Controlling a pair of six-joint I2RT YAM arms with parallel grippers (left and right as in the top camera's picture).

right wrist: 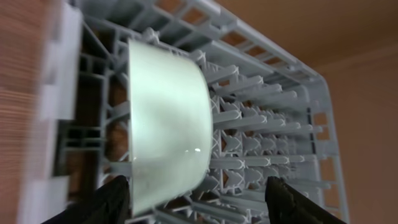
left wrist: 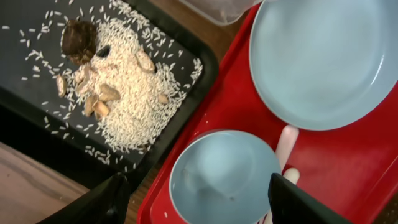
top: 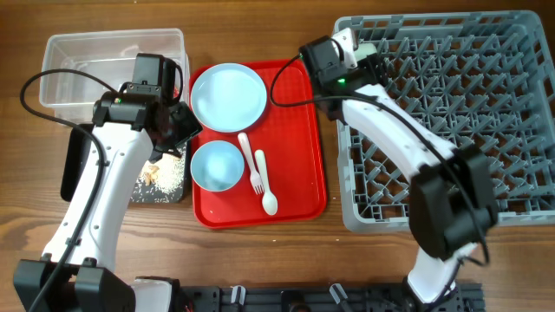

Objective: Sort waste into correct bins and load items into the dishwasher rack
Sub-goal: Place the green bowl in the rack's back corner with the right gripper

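My left gripper [top: 180, 130] [left wrist: 202, 208] is open and empty, its fingers high over the edge of the black tray, just left of a pale blue bowl [top: 217, 165] [left wrist: 224, 174] on the red tray. The pale blue plate [top: 228, 95] [left wrist: 323, 59] lies behind the bowl. A white fork [top: 250, 161] and spoon [top: 267, 186] lie right of the bowl. Rice and brown food scraps [top: 160, 175] [left wrist: 118, 87] lie in the black tray [top: 74, 165] [left wrist: 37, 118]. My right gripper [top: 355, 48] [right wrist: 199, 199] is open over the grey dishwasher rack [top: 451, 121] [right wrist: 261, 124]. A pale green bowl [right wrist: 165, 118] stands on edge among the pegs. Wrapper, tissue and yellow cup are out of view.
The clear plastic tub [top: 113, 61] [left wrist: 217, 7] stands behind the black tray at the far left. The flat red tray [top: 299, 165] [left wrist: 348, 168] sits between the bins and the rack. Both arms reach in from the table's front edge.
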